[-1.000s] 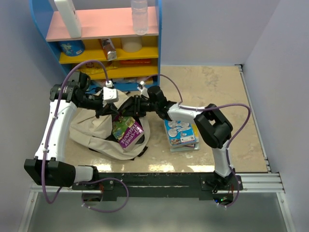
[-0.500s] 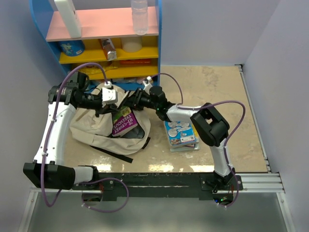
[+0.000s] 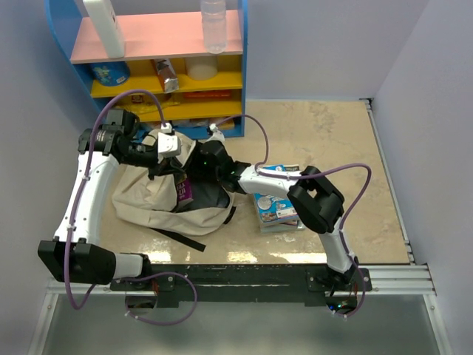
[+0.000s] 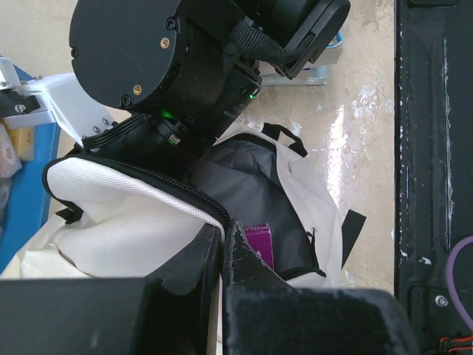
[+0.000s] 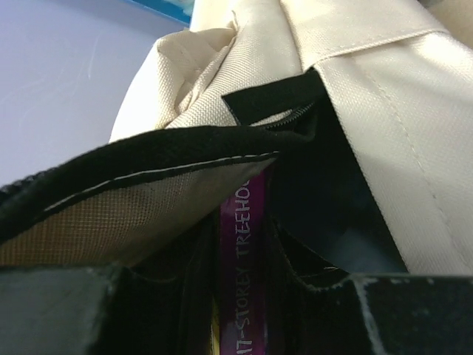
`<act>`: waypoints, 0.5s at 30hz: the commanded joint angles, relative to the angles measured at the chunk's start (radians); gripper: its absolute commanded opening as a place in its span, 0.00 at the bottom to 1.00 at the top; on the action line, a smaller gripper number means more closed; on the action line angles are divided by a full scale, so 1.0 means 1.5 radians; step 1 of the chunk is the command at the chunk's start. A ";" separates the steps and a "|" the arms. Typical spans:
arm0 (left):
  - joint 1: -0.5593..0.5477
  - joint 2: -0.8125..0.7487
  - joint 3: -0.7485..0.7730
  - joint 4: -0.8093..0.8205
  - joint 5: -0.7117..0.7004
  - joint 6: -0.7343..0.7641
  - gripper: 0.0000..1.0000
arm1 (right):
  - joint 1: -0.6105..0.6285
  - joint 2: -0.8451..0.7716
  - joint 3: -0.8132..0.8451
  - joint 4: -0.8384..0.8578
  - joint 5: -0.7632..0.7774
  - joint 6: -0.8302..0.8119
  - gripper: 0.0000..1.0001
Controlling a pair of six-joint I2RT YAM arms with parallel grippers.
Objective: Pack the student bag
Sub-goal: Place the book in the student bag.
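The beige student bag (image 3: 151,201) lies on the table left of centre with its main opening gaping and the dark lining showing. My left gripper (image 3: 171,161) is shut on the zipper rim of the bag (image 4: 133,214) and holds the opening up. My right gripper (image 3: 195,176) reaches into the opening, shut on a purple book (image 3: 185,191). In the right wrist view the book's spine (image 5: 238,296) stands between the fingers, inside the dark lining under the beige flap (image 5: 384,111). The left wrist view shows the book's purple corner (image 4: 260,245) deep in the bag.
A stack of books (image 3: 277,203) lies on the table right of the bag, under the right arm. A blue and yellow shelf (image 3: 148,70) with bottles and jars stands at the back left, close behind the bag. Walls close in left and right.
My right gripper has moved left in the bag with the purple book; the book was already in the opening and has turned there. My left gripper has kept its hold on the rim.
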 commanded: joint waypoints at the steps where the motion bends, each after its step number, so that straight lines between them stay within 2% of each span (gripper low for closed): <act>1: -0.004 -0.006 -0.004 0.001 0.055 0.025 0.00 | -0.014 -0.011 0.029 0.020 0.019 -0.020 0.24; 3: -0.004 -0.007 -0.010 0.001 0.054 0.028 0.00 | -0.017 -0.030 0.006 0.001 0.033 -0.029 0.34; 5: -0.004 -0.006 -0.011 0.002 0.051 0.032 0.00 | -0.017 -0.051 -0.006 -0.046 0.072 -0.034 0.59; 7: -0.004 -0.003 -0.011 0.001 0.047 0.033 0.00 | -0.021 -0.051 0.014 -0.149 0.085 -0.048 0.98; 9: -0.004 -0.001 -0.009 0.001 0.043 0.032 0.00 | -0.038 -0.060 0.012 -0.168 0.011 -0.083 0.99; 13: -0.004 0.001 -0.004 0.001 0.033 0.034 0.00 | -0.039 -0.154 -0.083 -0.126 -0.003 -0.132 0.99; 15: -0.004 0.009 -0.001 0.001 0.025 0.032 0.00 | -0.039 -0.219 -0.113 -0.143 -0.005 -0.171 0.99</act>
